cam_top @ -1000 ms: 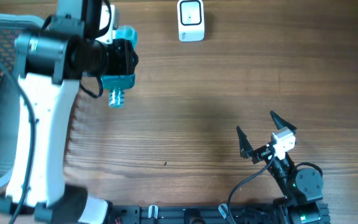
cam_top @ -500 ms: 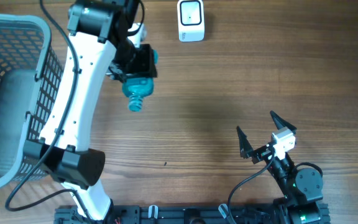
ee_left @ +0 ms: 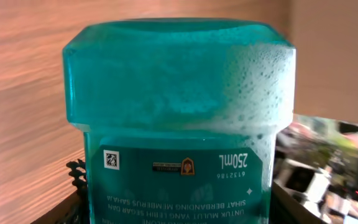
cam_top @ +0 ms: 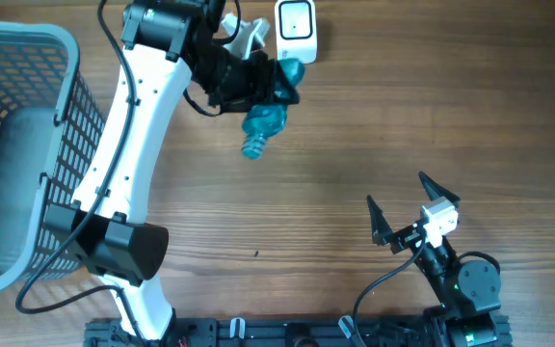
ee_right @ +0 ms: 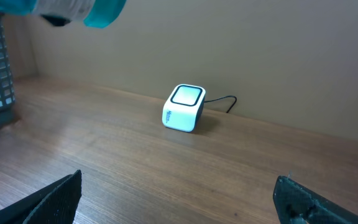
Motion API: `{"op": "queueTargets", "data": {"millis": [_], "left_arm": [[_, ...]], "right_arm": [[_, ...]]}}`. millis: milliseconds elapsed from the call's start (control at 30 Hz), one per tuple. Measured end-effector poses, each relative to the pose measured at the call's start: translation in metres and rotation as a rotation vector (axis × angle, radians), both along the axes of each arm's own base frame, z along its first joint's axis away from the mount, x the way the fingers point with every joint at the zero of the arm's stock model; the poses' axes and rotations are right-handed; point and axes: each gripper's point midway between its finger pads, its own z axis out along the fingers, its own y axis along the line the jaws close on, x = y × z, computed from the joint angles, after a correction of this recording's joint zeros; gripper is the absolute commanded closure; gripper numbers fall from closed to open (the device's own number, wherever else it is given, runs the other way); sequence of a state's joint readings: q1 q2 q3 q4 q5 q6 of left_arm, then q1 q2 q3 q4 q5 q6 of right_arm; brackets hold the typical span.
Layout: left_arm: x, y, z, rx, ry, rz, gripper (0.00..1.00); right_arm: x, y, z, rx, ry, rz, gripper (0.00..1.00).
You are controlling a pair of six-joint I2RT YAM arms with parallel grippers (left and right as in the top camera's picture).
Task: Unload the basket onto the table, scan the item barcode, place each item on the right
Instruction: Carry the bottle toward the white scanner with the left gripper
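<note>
Bench (cam_top: 355, 125): brown wood-grain surface filling the overhead view, with everything else on or above it.
Basket (cam_top: 27, 32): grey plastic mesh, at the far left edge of the bench, partly cut off by the frame.
Left arm (cam_top: 128, 145): white and black, reaching from the near edge of the bench up to the far side, ending beside the scanner.
Right arm (cam_top: 470, 284): black, folded low at the near right corner, well apart from everything else.
Left hand (cam_top: 273, 87): closed around the bottle's body. From overhead its fingers are mostly hidden under the wrist, so the exact contact is hard to make out.
Right hand (cam_top: 396, 189): fingers spread wide, holding nothing, pointing toward the scanner.
Scanner (cam_top: 297, 31): small white box at the far edge of the bench, window facing up, with a dark cable (ee_right: 219, 102) running behind it.
Bottle (cam_top: 263, 120): translucent teal, held tilted above the bench, just beside the scanner on its near-left side.
Label (ee_left: 179, 180): printed text reads upside down in the left wrist view, with foam visible inside the bottle.
Cap (cam_top: 252, 147): narrow, blue, pointing away from the scanner.
</note>
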State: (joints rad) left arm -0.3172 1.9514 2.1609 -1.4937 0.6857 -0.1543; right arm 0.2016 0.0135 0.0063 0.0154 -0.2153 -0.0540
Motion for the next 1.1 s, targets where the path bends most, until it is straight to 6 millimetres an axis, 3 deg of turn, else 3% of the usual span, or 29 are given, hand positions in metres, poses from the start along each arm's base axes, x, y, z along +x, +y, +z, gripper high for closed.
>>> {"op": "queueTargets", "data": {"millis": [200, 400, 533, 700, 1100], "left_arm": [[0.009, -0.017, 0.018, -0.127, -0.054, -0.029, 0.96], [0.028, -0.027, 0.019, -0.187, -0.095, -0.008, 0.96], [0.039, -0.034, -0.016, -0.204, -0.05, 0.031, 0.96], [0.044, -0.038, -0.078, -0.182, 0.045, 0.108, 0.96], [0.025, -0.027, -0.185, -0.138, 0.142, 0.217, 0.96]], "right_arm": [[0.0, 0.0, 0.0, 0.0, 0.0, 0.0, 0.0], [0.0, 0.0, 0.0, 0.0, 0.0, 0.0, 0.0], [0.0, 0.0, 0.0, 0.0, 0.0, 0.0, 0.0], [0.0, 0.0, 0.0, 0.0, 0.0, 0.0, 0.0], [0.0, 0.0, 0.0, 0.0, 0.0, 0.0, 0.0]]}}
